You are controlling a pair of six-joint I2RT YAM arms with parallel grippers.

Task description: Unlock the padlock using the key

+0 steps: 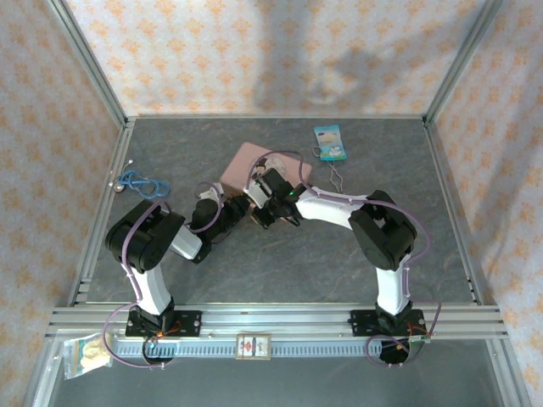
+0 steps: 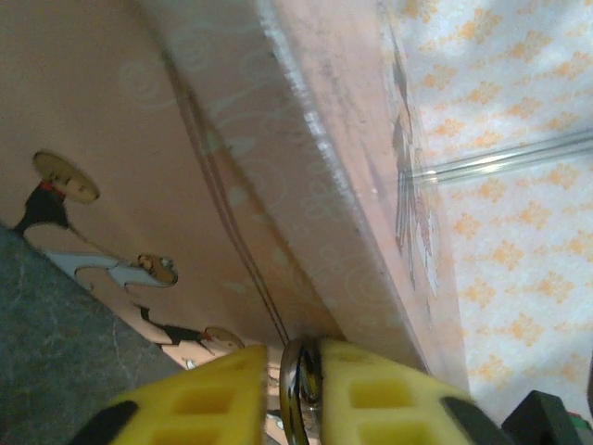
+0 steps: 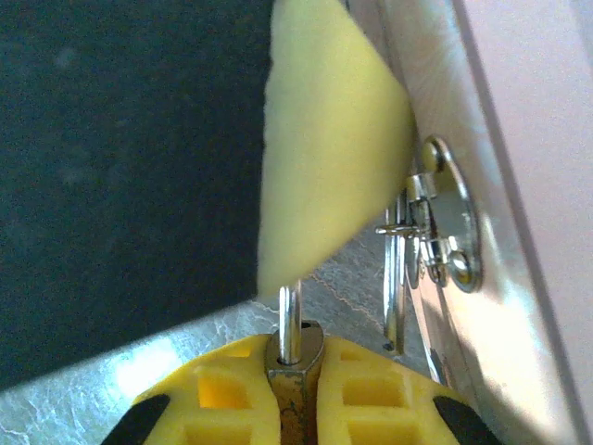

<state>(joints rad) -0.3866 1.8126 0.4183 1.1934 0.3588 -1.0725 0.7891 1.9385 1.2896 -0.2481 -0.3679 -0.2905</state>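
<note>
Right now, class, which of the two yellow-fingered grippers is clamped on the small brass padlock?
The right gripper: its wrist view shows the small brass padlock clamped in it. The left gripper pinches a thin silver metal piece instead.

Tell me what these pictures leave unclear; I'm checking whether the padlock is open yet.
1. Body and keyhole of the padlock: right wrist view, clamped in the right gripper, cut off by the bottom edge.
2. Top of the shackle: same view, behind a pale yellow wedge.
3. The metal ring in the left gripper: left wrist view, edge-on, blurred; key or not, cannot tell.
</note>
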